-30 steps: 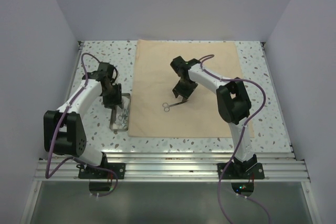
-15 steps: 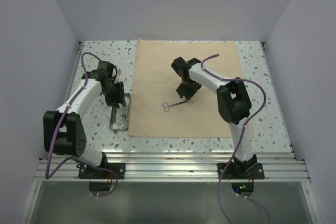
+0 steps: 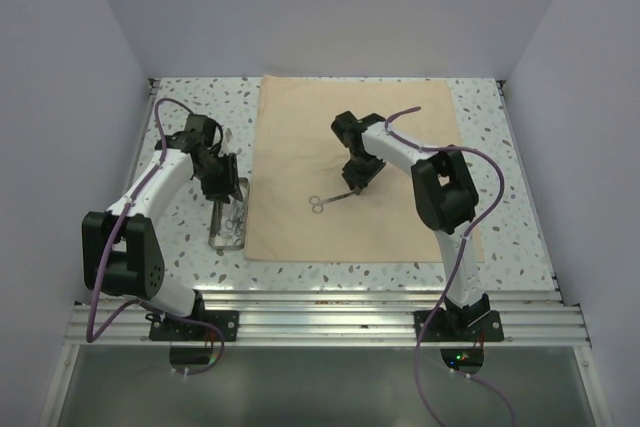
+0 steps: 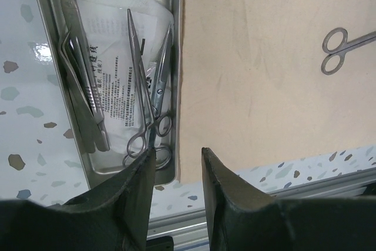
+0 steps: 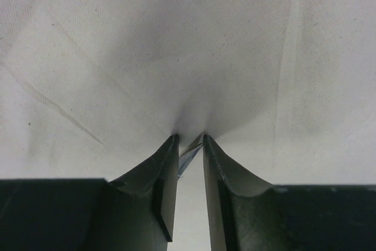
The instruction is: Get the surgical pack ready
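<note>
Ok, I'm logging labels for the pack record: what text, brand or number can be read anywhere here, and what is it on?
White paper packet in the steel tray: several lines of small black print, too small and blurred to read.
Cloth, scissors: no writing visible.
Nothing else in any view carries legible text.

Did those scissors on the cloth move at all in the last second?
No. The scissors lie where they were on the beige cloth, rings just as far from its near edge, tips in the right gripper.
</note>
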You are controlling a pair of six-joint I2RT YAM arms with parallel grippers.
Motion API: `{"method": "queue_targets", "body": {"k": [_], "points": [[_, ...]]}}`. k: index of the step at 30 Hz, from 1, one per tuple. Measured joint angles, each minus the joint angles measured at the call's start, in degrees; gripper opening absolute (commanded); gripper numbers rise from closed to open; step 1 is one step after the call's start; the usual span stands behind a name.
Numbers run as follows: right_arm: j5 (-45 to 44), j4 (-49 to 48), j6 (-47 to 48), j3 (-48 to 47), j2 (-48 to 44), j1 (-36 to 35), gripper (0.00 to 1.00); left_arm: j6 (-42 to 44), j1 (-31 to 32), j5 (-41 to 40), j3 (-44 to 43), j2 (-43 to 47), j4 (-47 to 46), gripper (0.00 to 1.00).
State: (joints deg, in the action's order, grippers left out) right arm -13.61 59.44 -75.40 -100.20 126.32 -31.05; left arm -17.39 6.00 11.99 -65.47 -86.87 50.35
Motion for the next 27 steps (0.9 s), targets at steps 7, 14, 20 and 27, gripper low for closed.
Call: {"method": "queue_targets", "body": {"k": [7,14,20,27], "points": [[-0.09,-0.31,0.42,-0.15,0.0,0.0,0.06,0.0,0.02,1.44,0.0,0.0,-0.26,0.41],[0.31,-0.42,2.43,-0.15,-0.07,0.0,0.0,0.48,0.11,6.71,0.04,0.0,-2.34,0.43],[2.82,-1.05,8.26,-0.55,-0.17,0.11,0.0,0.5,1.68,13.75,0.46,0.0,-6.45,0.48],[5.79,-4.17,15.19,-0.61,-2.97,0.04,0.0,-2.08,7.5,22.99,1.92,-0.55,-16.52,0.52]]}}
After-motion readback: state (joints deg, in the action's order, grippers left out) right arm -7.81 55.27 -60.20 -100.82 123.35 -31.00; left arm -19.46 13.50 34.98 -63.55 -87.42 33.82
